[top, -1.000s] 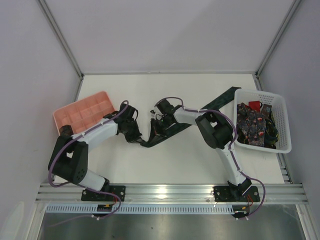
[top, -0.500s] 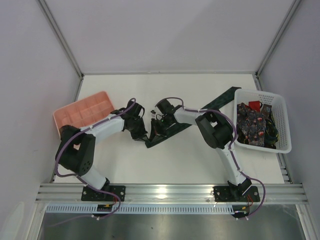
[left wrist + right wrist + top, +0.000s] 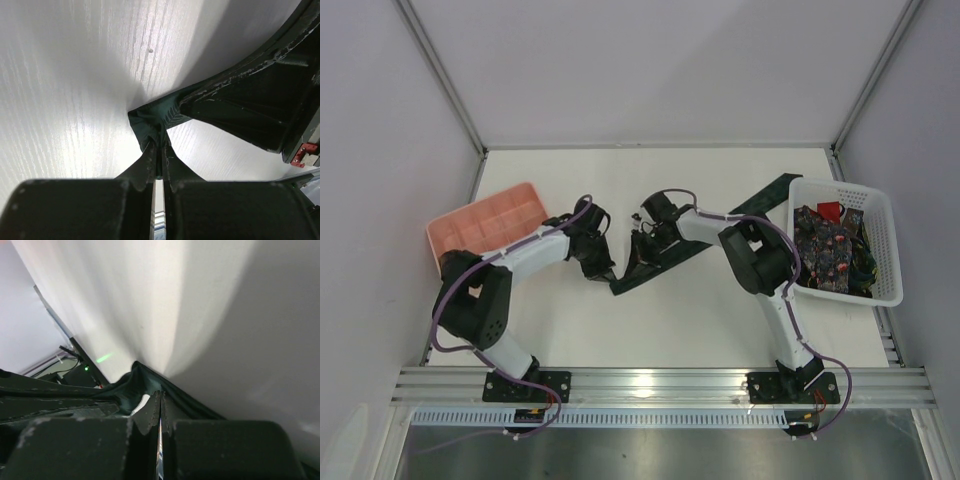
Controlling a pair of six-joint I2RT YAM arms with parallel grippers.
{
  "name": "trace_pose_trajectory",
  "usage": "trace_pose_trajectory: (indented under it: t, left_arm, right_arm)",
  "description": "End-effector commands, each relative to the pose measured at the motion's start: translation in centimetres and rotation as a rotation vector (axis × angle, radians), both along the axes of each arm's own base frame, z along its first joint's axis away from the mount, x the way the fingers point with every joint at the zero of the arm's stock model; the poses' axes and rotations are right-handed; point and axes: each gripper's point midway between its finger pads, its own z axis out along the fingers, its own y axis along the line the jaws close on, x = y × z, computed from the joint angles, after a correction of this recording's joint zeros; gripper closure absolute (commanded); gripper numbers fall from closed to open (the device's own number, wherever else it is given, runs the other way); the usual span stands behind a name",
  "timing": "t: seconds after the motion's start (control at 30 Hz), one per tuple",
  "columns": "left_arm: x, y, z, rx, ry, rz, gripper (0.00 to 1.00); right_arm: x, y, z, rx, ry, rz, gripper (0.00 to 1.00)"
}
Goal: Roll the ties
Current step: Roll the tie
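A dark green tie point(image 3: 658, 269) lies slanted across the table, its far end point(image 3: 767, 196) reaching toward the basket. My left gripper point(image 3: 609, 274) is shut on the tie's near end, where the fabric point(image 3: 152, 118) bunches just ahead of the left gripper point(image 3: 160, 141). My right gripper point(image 3: 636, 256) is shut on the same tie a little farther along; the cloth point(image 3: 131, 386) rises in a fold at the right gripper point(image 3: 161, 396). More ties point(image 3: 830, 250), a floral one and a red one point(image 3: 828, 211), lie heaped in the basket.
A white lattice basket point(image 3: 894, 262) stands at the right edge. A pink compartment tray point(image 3: 480, 226) sits at the left, behind my left arm. The right arm's dark body point(image 3: 260, 100) is close in the left wrist view.
My left arm swung right, bringing the tie's near end closer to the right gripper. The right wrist shifted slightly right. Both grippers stayed shut.
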Motion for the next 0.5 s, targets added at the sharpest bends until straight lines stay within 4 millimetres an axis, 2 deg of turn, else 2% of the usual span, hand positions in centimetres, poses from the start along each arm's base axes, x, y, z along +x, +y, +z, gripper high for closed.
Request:
trace_pose_trajectory:
  t: [0.0,0.2,0.47]
  left_arm:
    - [1.1,-0.3,0.7,0.008,-0.028,-0.013,0.99]
    - [1.5,-0.9,0.4,-0.004,-0.012,-0.022,0.98]
    - [2.6,-1.8,0.8,-0.003,-0.014,-0.038,0.97]
  right_arm:
    - [1.0,-1.5,1.1,-0.022,-0.048,-0.028,1.00]
    - [1.2,-2.5,-1.0,-0.057,-0.027,-0.046,1.00]
    - [0.9,-2.9,-2.5,-0.085,-0.010,-0.044,1.00]
